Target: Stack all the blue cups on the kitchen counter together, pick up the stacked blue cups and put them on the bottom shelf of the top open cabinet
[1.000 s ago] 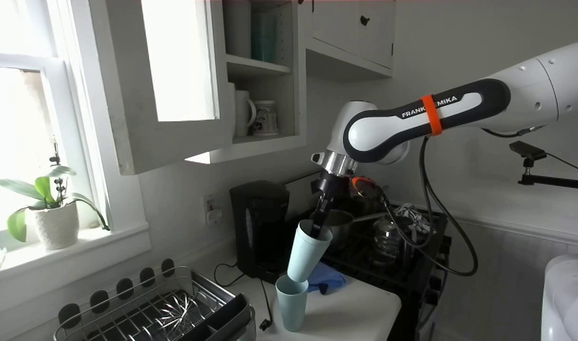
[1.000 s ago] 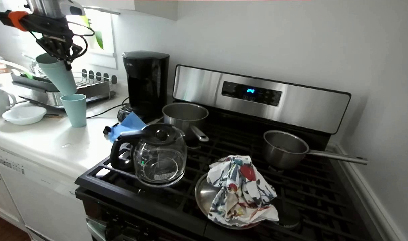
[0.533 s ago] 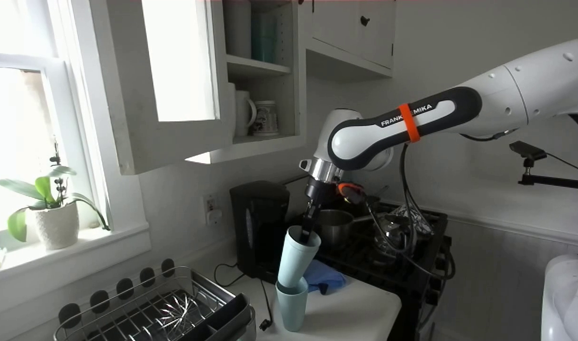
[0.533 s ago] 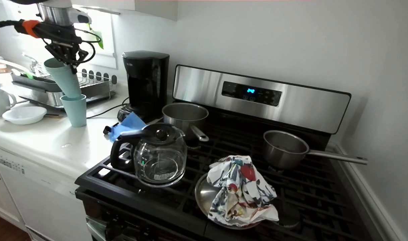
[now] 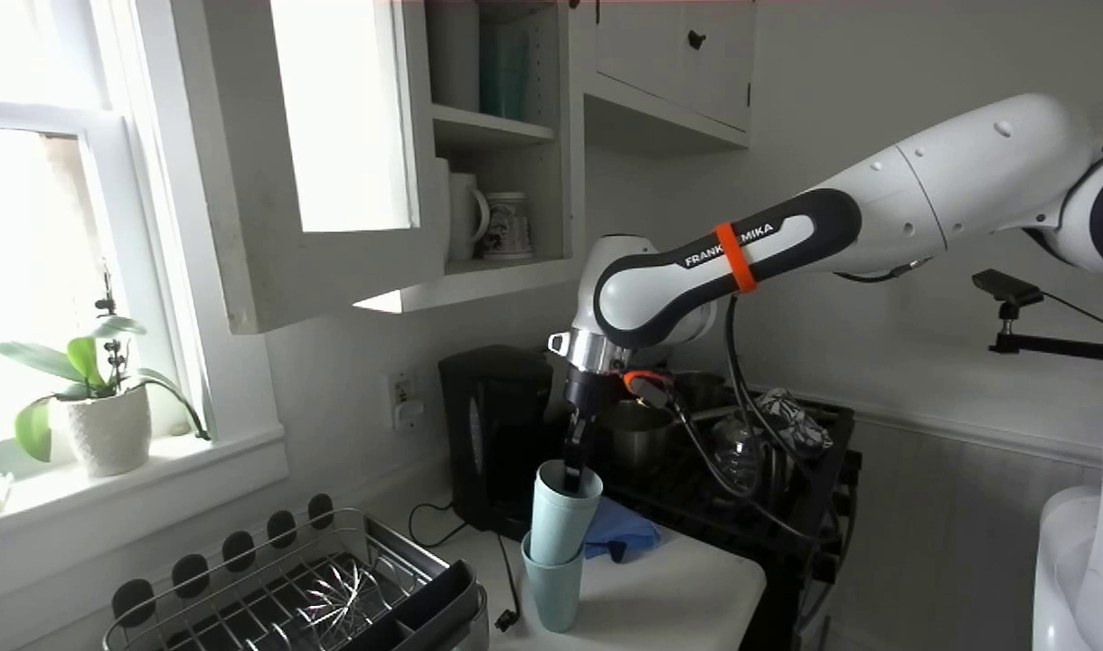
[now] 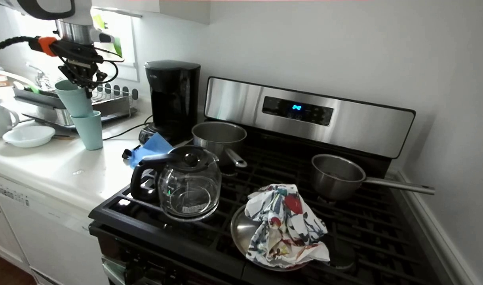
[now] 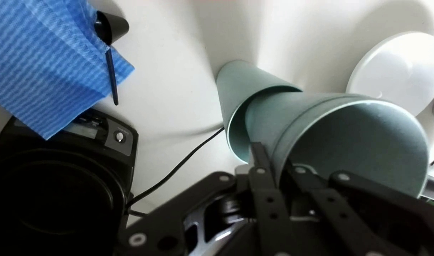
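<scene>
My gripper point(image 7: 273, 160) is shut on the rim wall of the upper blue cup point(image 7: 270, 110), one finger inside it and one outside. A line runs under that cup's lip; whether it marks a nested cup I cannot tell. Leaning slightly, its lower end sits inside the mouth of the lower blue cup point(image 5: 554, 592), which stands on the white kitchen counter point(image 5: 687, 597). Both exterior views show the upper part of the held cup above the lower cup point(image 6: 89, 132). The top open cabinet point(image 5: 573, 181) has mugs on its bottom shelf point(image 5: 497, 281).
Beside the cups are a black coffee maker point(image 5: 497, 434), a blue cloth point(image 7: 49, 64) and a wire dish rack point(image 5: 334, 597). A white bowl point(image 6: 29, 136) lies close by. The cabinet door point(image 5: 334, 271) hangs open. The stove point(image 6: 210, 241) bears pots and a glass carafe point(image 6: 190, 186).
My gripper has come down with the held cup, whose lower end has gone from the lower cup's rim to inside its mouth. The lower cup has shifted very slightly.
</scene>
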Controlling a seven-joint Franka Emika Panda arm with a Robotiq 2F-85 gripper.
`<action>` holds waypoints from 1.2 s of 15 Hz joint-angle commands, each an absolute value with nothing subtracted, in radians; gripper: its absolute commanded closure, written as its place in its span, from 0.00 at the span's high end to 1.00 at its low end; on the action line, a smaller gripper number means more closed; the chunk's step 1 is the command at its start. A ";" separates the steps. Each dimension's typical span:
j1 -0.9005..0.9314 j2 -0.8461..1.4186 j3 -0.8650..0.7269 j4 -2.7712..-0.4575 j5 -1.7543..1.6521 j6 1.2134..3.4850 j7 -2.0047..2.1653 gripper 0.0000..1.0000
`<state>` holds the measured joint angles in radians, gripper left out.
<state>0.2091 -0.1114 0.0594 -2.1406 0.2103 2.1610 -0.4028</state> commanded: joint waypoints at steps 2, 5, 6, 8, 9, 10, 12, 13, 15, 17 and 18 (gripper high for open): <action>0.180 -0.061 0.086 -2.090 0.136 2.079 -0.352 0.02; 0.170 -0.051 0.090 -2.087 0.073 2.062 -0.322 0.02; 0.169 -0.046 0.091 -2.088 0.060 2.069 -0.324 0.02; 0.170 -0.039 0.093 -2.088 0.081 2.096 -0.349 0.02; 0.171 -0.037 0.094 -2.088 0.094 2.107 -0.355 0.02; 0.172 -0.034 0.096 -2.088 0.100 2.116 -0.358 0.02; 0.173 -0.027 0.102 -2.088 0.097 2.125 -0.354 0.33; 0.172 -0.023 0.104 -2.089 0.094 2.124 -0.351 0.36; 0.169 -0.020 0.105 -2.091 0.095 2.125 -0.348 0.43; 0.167 -0.016 0.104 -2.097 0.099 2.131 -0.349 0.56; 0.166 -0.013 0.103 -2.101 0.100 2.140 -0.346 0.63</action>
